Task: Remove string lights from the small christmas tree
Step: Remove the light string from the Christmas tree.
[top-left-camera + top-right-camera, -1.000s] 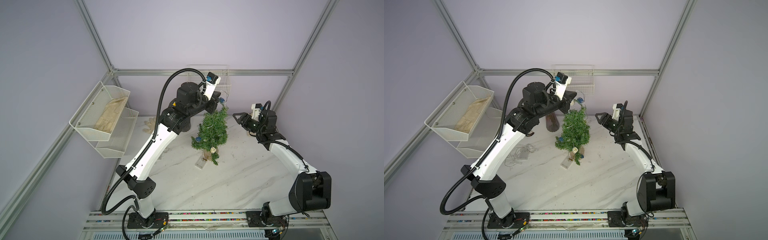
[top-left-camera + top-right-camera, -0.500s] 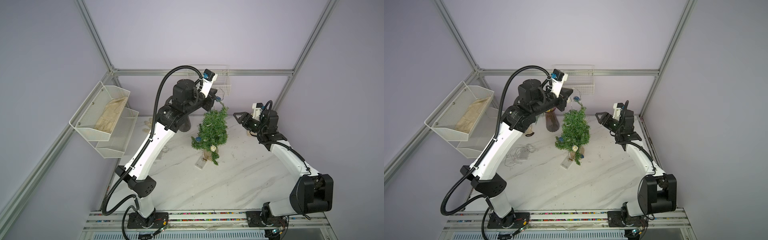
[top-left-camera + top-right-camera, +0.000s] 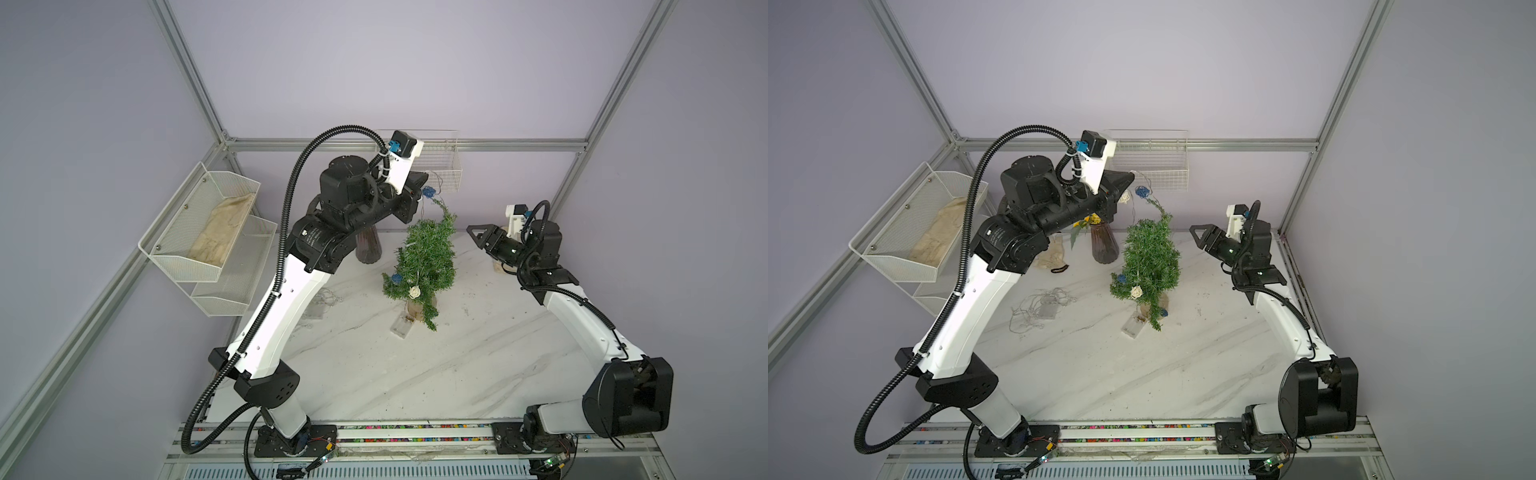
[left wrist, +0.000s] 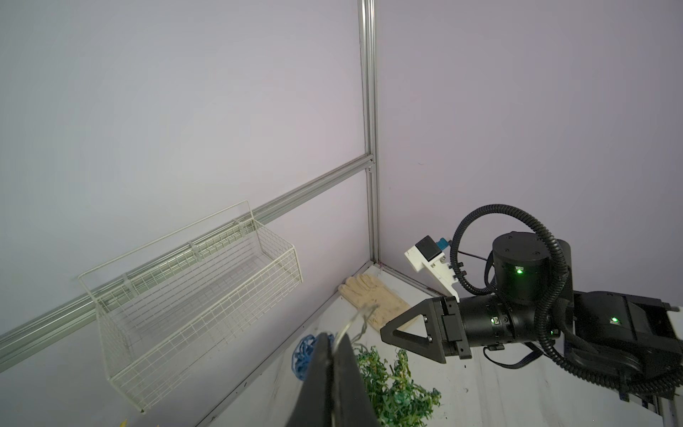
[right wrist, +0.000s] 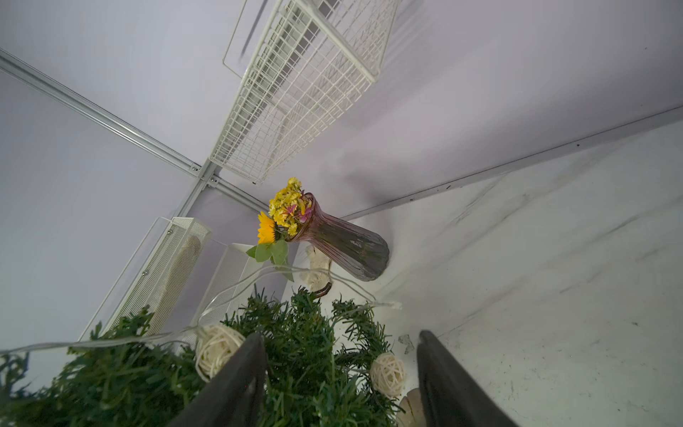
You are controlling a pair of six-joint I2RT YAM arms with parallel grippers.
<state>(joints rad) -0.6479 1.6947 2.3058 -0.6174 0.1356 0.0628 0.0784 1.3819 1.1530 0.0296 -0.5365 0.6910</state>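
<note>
While near the tree (image 3: 1148,257), left claw (image 4: 329,340) tight on string lights (image 4: 353,321).

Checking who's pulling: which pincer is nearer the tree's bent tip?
Left. The left pincer is right by the bent tip, shut on the string lights; the right pincer hangs open off to the tree's side.

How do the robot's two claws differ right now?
The left gripper is shut on the string lights; the right gripper is open and empty. The left gripper is by the tip of the small christmas tree; the right gripper faces its side. Both are black.
</note>
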